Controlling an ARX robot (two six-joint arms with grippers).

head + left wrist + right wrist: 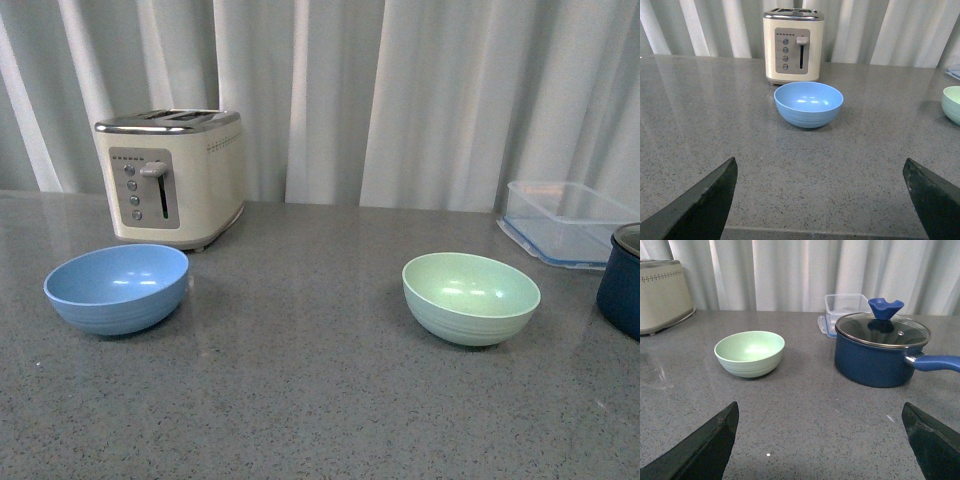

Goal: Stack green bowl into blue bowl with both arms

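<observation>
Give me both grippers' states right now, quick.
Left black flat-fingered gripper: open, holding nothing.
Right black flat-fingered gripper: open, holding nothing.

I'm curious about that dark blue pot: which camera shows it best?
The right wrist view: the navy pot shows with glass lid, knob and handle. The front view catches only its cropped edge at the right border. The left wrist view misses it.

green bowl [952,104] cropped, navy pot [622,285] out of view

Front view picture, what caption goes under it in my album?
Blue bowl and green bowl sit apart on a gray counter, toaster behind.
</observation>
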